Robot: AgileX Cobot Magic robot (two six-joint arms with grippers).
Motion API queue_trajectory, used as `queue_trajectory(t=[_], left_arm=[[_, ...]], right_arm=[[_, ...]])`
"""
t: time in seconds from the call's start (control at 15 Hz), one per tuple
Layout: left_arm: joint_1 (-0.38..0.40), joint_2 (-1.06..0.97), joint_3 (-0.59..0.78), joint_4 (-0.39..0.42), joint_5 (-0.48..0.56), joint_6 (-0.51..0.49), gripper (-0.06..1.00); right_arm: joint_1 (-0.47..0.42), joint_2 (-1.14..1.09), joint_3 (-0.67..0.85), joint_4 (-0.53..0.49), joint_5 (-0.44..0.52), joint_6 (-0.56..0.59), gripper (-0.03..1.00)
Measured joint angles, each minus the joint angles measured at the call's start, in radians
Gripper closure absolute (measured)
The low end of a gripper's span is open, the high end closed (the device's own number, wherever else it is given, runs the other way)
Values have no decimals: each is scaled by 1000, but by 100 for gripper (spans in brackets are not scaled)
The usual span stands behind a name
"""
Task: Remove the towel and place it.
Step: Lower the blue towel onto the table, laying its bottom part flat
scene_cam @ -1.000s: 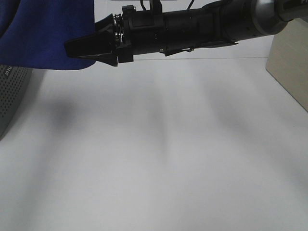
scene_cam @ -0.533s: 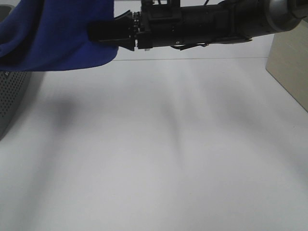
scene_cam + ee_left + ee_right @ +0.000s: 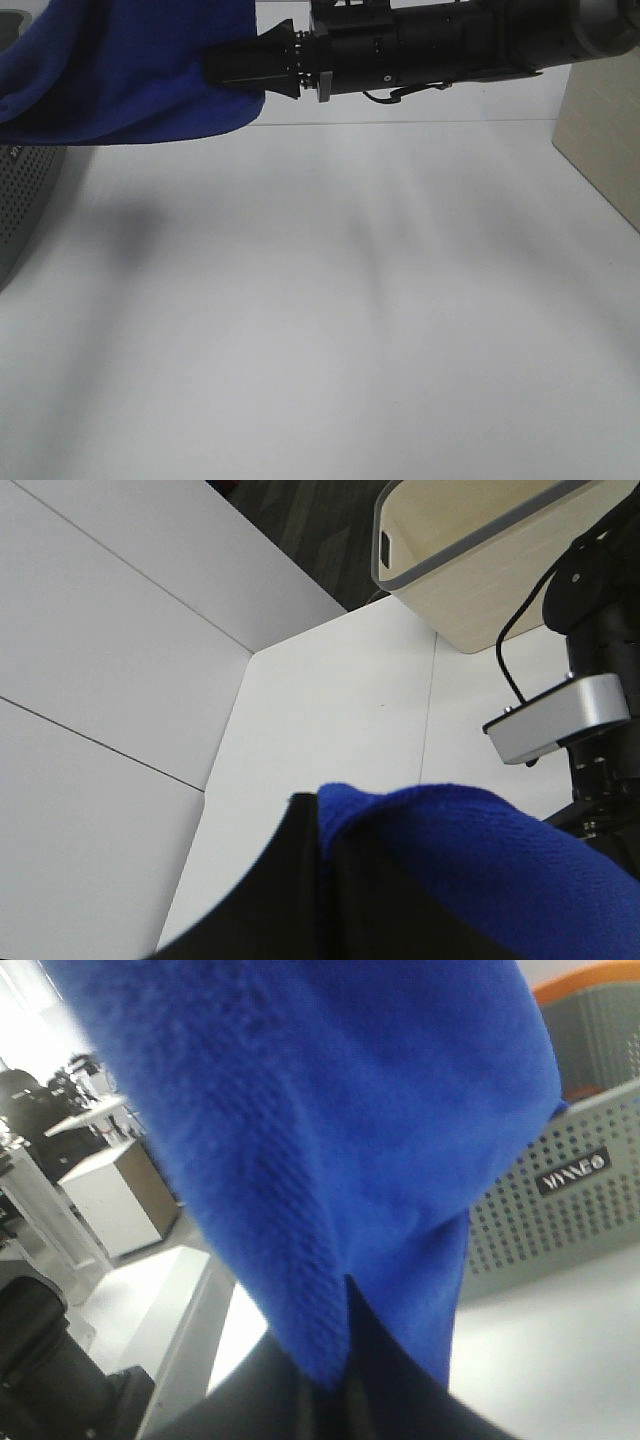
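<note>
High view, towel: towel [image 3: 130,70] bunched and lifted at the upper left, hanging clear above the white worktop [image 3: 330,320], soft shadow beneath.
High view, right claw: right claw [image 3: 222,72] reaching across from the right, pinched shut on the towel's near edge.
High view, surroundings: grey basket [image 3: 25,200] at the left edge, its middle hidden by the cloth; beige bin [image 3: 600,130] at the right edge, well apart.
Left wrist view, left claw: left claw [image 3: 320,825] closed tight on a fold of towel, blue plush bulging over the dark fingers.
Left wrist view, surroundings: beige bin beyond the worktop's far part; silver camera housing [image 3: 560,715] on the right arm near the towel; white wall panels [image 3: 100,680] alongside.
Right wrist view, grip: jaws narrow, clamped on the towel's hem; cloth filling most of the view.
Right wrist view, surroundings: grey basket behind the towel, partly hidden; orange rim [image 3: 590,975] above it.
</note>
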Motion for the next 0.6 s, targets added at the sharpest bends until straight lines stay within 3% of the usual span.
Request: queue_trajectory(t=[0.27, 0.6], left_arm=[[0, 38, 0, -1, -93, -81, 94], [0, 85, 0, -12, -196, -167, 94]], right_arm=[[-8, -180, -1, -386, -245, 331, 95], [-28, -293, -180, -918, -238, 810, 95]])
